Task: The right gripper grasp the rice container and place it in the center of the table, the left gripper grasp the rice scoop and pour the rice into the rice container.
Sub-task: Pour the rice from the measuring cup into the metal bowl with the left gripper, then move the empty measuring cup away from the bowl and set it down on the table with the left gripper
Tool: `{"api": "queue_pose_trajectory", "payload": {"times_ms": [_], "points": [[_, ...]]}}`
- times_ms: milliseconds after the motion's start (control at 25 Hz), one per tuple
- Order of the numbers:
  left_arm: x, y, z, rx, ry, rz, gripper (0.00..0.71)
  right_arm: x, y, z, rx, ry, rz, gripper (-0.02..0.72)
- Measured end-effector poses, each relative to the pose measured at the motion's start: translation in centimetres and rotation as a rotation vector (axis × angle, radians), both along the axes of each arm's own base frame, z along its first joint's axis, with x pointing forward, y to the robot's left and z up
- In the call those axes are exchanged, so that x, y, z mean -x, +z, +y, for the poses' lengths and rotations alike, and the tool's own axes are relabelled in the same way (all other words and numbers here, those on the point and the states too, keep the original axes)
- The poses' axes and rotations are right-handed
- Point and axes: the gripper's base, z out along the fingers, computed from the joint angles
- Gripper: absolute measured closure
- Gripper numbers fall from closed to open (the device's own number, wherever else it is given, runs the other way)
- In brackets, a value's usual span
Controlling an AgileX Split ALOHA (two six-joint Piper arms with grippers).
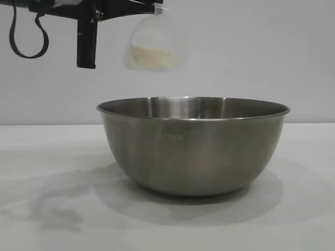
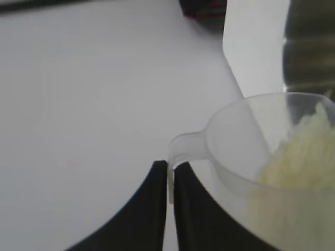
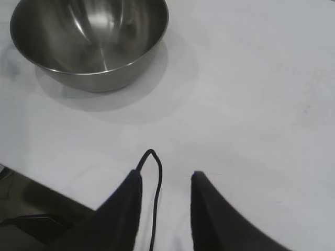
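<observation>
The rice container (image 1: 193, 146), a large steel bowl, stands upright on the white table (image 1: 42, 157). Above its rim, towards the left side, hangs the rice scoop (image 1: 152, 42), a clear plastic cup with off-white rice (image 1: 152, 56) heaped in its lower part. My left gripper (image 2: 170, 170) is shut on the thin loop handle of the scoop (image 2: 261, 151), and the rice (image 2: 298, 157) lies against one side of the cup. My right gripper (image 3: 166, 178) is open and holds nothing. It hovers over the table (image 3: 251, 78), well away from the container (image 3: 89, 42), whose inside looks bare.
A thin black cable (image 3: 156, 198) loops between the right gripper's fingers. The table's edge and a dark area below it (image 3: 31, 219) lie beside the right gripper. A dark object (image 2: 204, 8) sits at the far edge in the left wrist view.
</observation>
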Motion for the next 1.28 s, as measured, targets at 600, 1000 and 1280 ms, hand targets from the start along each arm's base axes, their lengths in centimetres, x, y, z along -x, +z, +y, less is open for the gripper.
{"api": "queue_pose_trajectory", "payload": {"times_ms": [600,1000,1280], "points": [[0.7,-0.3,-0.3,-0.185,-0.103,-0.335,0.71,0.0,0.0,0.0,0.001,-0.001,-0.001,0.476],[1.1,-0.3,-0.8,-0.233,-0.131,-0.454,0.71,0.0,0.0,0.0,0.001,-0.001,-0.001,0.476],[0.5,0.1,-0.9,-0.005,-0.029,-0.032,0.71,0.0,0.0,0.0,0.001,-0.001,-0.001,0.476]]}}
